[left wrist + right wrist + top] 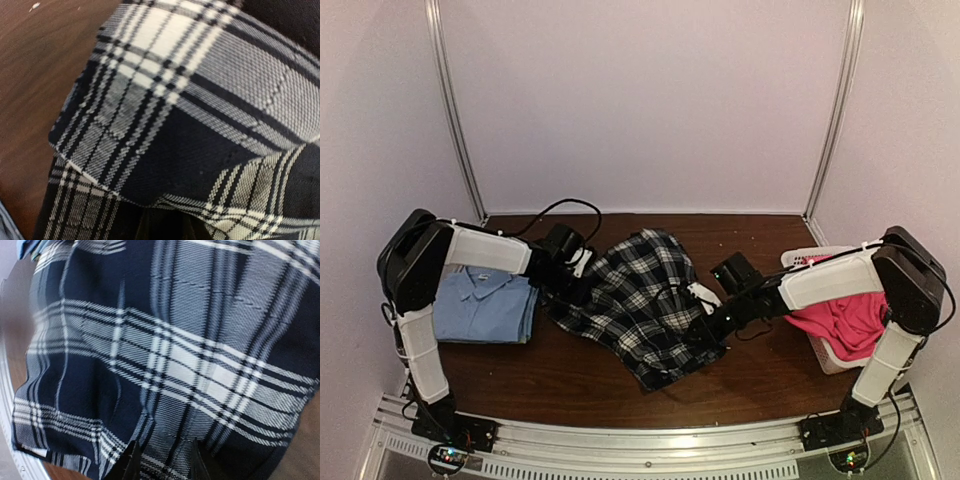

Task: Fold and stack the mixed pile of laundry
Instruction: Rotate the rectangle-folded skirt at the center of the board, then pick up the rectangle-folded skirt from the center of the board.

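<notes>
Dark-brown wood worktop, pale walls, metal rail at near edge.

Top view: plaid garment crumpled at centre. Light blue shirt folded at L side. Pink trousers in white basket at R. L gripper at plaid garment's L edge, R gripper at its R edge.

L wrist: plaid garment fills frame, worktop strip at L. Gripper mostly hidden by cloth, opening can't tell.

R wrist: fingertips narrowly apart, plaid garment betw. them. Whether clamped, can't tell.
</notes>
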